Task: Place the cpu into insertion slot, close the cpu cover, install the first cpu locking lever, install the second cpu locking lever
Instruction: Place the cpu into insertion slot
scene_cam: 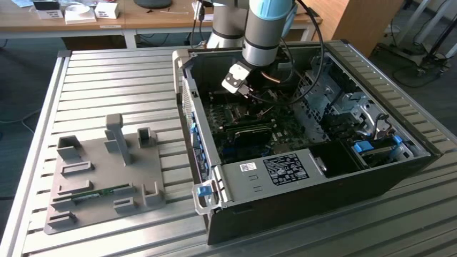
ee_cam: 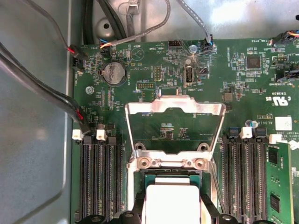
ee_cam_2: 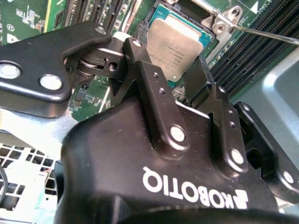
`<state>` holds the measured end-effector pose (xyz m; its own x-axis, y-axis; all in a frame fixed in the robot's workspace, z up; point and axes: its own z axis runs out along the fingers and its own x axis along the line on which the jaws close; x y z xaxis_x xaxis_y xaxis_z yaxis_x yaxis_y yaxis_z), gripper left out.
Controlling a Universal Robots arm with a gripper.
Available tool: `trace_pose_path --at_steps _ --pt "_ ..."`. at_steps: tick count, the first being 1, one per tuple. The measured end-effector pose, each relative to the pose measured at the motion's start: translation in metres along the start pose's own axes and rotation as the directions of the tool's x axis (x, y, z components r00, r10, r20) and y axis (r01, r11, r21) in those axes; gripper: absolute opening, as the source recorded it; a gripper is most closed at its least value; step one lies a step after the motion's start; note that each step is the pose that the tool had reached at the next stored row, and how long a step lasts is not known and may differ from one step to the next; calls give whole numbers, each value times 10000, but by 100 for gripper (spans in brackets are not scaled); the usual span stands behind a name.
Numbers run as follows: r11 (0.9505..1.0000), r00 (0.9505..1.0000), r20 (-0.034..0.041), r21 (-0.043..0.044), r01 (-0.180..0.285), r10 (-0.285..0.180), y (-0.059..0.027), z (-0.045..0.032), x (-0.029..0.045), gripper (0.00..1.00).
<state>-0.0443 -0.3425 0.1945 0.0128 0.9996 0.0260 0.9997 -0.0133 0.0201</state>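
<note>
Grey arm (scene_cam: 258,45) here with a pale-blue joint cap, and black cables (scene_cam: 319,53) loop off it. Now the gripper (ee_cam_2: 168,65): matte black body, chunky linkage bars, silver screw heads at the pivots, white lettering across the housing.

print | white logo (ee_cam_2: 194,191) on gripper (ee_cam_2: 166,63) | printed label (scene_cam: 286,167) on grey cage (scene_cam: 246,187)

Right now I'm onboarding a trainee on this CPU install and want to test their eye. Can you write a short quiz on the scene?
1. True or false: the cpu cover is closed over the cpu.
2. Where is the cpu? A: on the grey tray outside the case. B: at the insertion slot, by the gripper. C: on the drive cage.
3. What are the long black parts beside the insertion slot?
Key: 1 false, it stands open. 2 B. 3 memory slots.
</note>
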Motion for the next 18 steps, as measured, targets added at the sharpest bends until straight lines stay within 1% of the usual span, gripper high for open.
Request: trace_pose_path --at_steps 13,18 --pt "10000 10000 -4 -3 1 -1 1 3 1 54" --pt "10000 10000 -3 -2 1 -1 1 -10 1 54"
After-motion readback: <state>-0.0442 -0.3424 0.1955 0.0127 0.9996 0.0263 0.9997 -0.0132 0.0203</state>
